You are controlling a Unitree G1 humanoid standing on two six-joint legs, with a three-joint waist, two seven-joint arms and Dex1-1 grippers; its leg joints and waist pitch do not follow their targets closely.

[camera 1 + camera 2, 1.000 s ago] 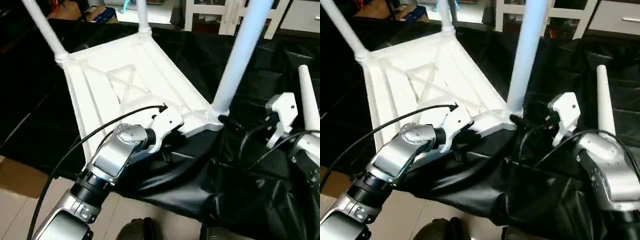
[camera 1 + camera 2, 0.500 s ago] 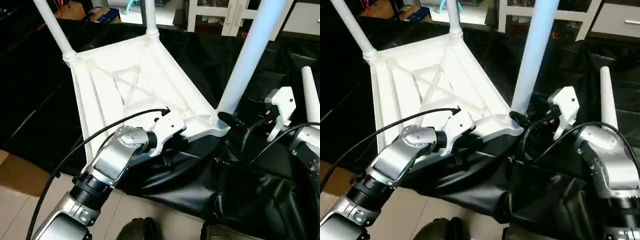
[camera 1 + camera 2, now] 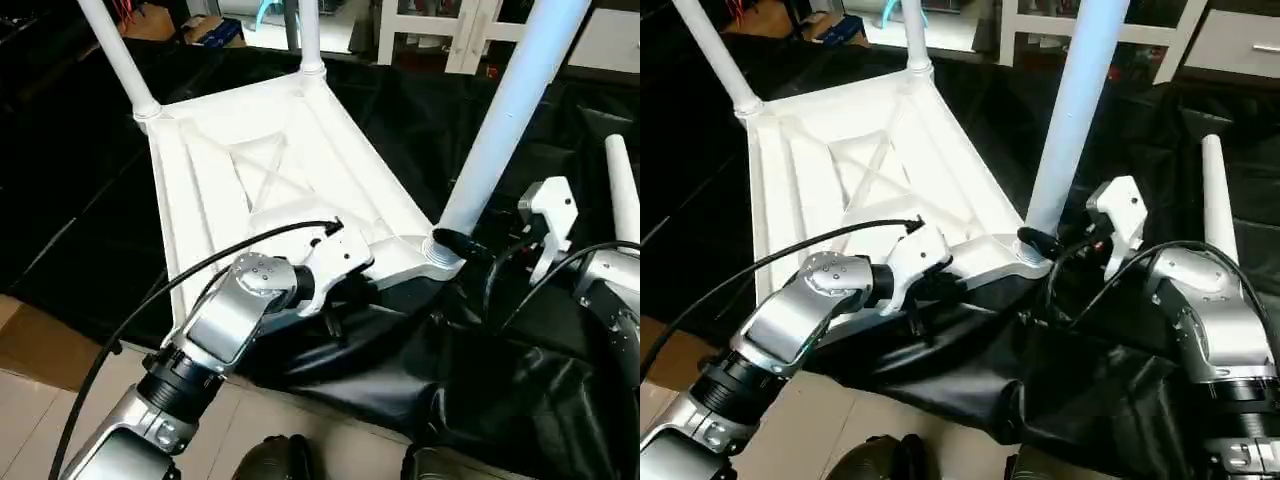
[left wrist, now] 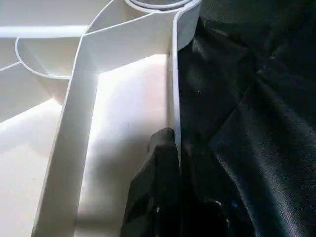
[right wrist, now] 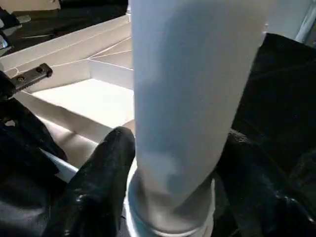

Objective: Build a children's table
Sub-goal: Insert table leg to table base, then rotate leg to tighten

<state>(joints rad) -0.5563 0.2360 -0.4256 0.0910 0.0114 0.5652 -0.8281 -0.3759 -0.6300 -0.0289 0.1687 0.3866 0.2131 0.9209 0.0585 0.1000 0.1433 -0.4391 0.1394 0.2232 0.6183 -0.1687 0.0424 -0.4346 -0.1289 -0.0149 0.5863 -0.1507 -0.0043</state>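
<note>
The children's table top point(image 3: 260, 170) lies upside down on black cloth, X-ribs facing up. Three legs stand in its corner sockets: two at the far end point(image 3: 120, 55) point(image 3: 310, 35) and a thick-looking one at the near right corner point(image 3: 510, 110). My right gripper point(image 5: 177, 173) sits at this leg's base, a black finger point(image 5: 106, 168) pressed on each side of it. My left gripper point(image 4: 175, 163) is shut on the top's near rim point(image 4: 173, 89), left of that corner. One loose leg point(image 3: 1215, 200) lies on the cloth beyond my right wrist.
Black cloth point(image 3: 480, 370) covers the work surface and hangs crumpled over its near edge. A cardboard sheet point(image 3: 40, 350) lies on the floor at the lower left. White furniture point(image 3: 450, 30) stands behind the work.
My right gripper's fingers have closed in on the base of the near right leg. The left gripper keeps its hold on the rim. The camera has shifted a little.
</note>
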